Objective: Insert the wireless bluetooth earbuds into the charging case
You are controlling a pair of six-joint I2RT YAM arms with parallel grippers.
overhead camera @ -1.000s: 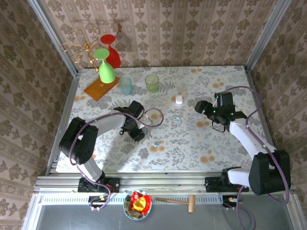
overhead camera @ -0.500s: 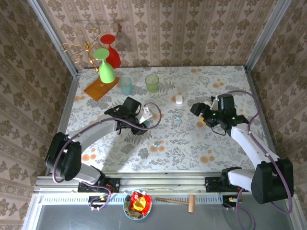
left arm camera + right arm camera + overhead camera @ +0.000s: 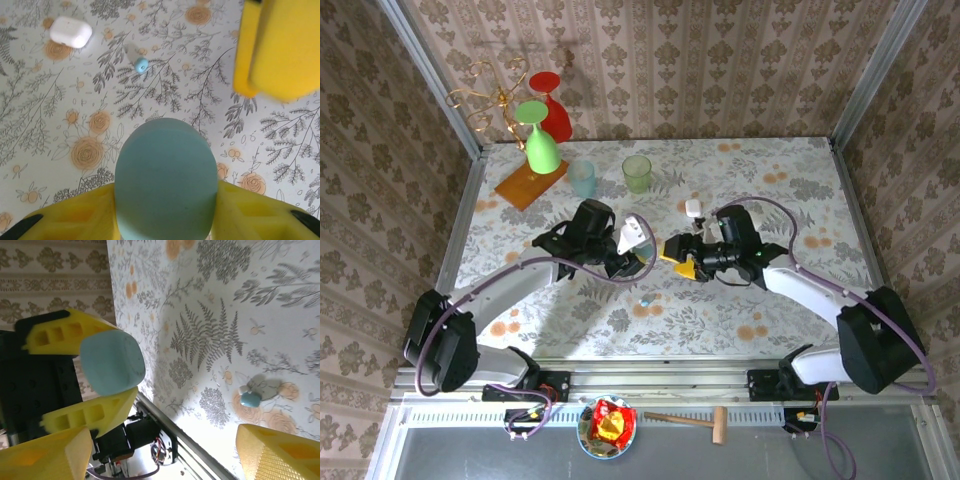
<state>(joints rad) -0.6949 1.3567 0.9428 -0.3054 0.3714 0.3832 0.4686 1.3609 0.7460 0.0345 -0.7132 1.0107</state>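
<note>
My left gripper (image 3: 632, 240) is shut on a pale-blue pebble-like charging case (image 3: 165, 180), held lidded above the table middle; the case (image 3: 112, 362) also shows in the right wrist view between yellow fingers (image 3: 75, 335). My right gripper (image 3: 676, 257) hangs open just right of it, nothing between its fingertips (image 3: 162, 460); one of its fingers (image 3: 280, 50) shows in the left wrist view. A tiny pale-blue earbud (image 3: 142, 64) lies on the cloth near a white case (image 3: 71, 32). Another blue-and-white earbud (image 3: 250, 397) lies on the table in front of the arms (image 3: 643, 298).
The white case (image 3: 693, 208) lies just behind the right gripper. At the back left stand a blue cup (image 3: 582, 178), a green cup (image 3: 637, 172), and an orange board (image 3: 530, 183) with an upturned green glass (image 3: 540, 140). Patterned walls enclose the table.
The right arm has swung left across the table and now faces the left gripper. The left gripper has lifted the blue case and shifted right towards it.
</note>
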